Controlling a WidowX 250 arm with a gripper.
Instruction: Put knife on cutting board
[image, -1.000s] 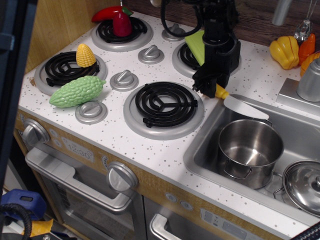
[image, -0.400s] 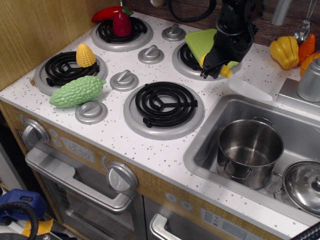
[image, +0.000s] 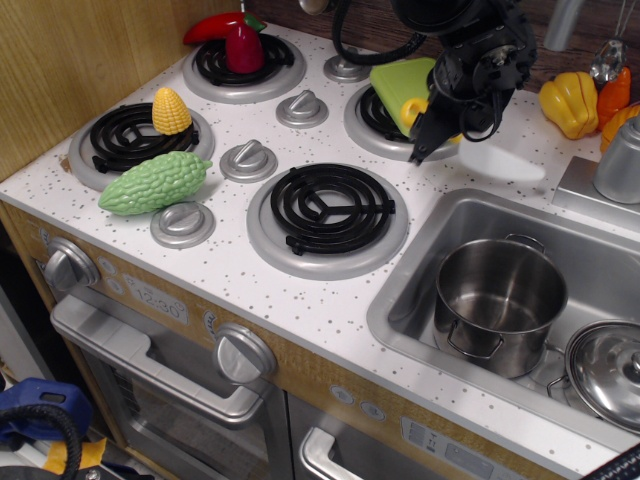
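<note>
Now fingers (image: 437, 124) grip knife (image: 497, 160)

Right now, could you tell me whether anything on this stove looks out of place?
Yes: the cutting board sits tilted on the back right burner rather than flat. The claw holds the knife in the air beside it, blade toward the sink.

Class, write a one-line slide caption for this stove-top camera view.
Pincer carries the knife above the counter, beside the cutting board on the back burner.
</note>
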